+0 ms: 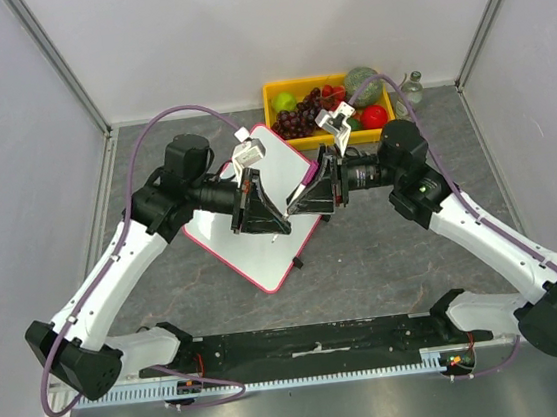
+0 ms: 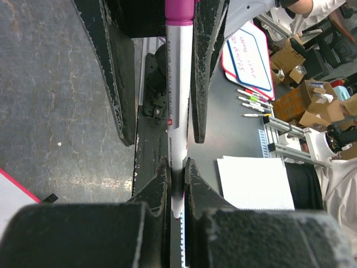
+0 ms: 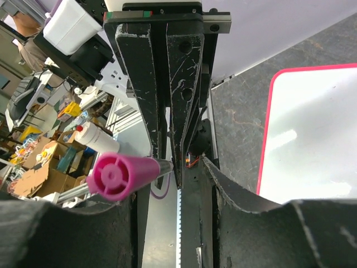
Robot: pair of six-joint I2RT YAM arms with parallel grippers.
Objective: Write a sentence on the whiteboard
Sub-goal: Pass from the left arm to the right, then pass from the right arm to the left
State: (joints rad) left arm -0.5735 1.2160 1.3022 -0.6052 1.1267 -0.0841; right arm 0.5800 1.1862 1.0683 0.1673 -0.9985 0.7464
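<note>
So progress-wise I'd barely got going: the whiteboard (image 1: 254,257) lay flat on the counter (image 1: 394,246) just under both my wrists, and what I could see of it was blank, no sentence anywhere. My left pincer (image 2: 177,167) was pinching the marker (image 2: 177,100) by its barrel, while my right pincer (image 3: 170,176) stood spread around the magenta cap (image 3: 120,176), not clamped on it. By my reckoning, pulling the cap and all the actual writing were left.

Bright even overhead light, soft shadows, pale glare on the whiteboard (image 3: 312,167), wrist-view foregrounds blurred
</note>
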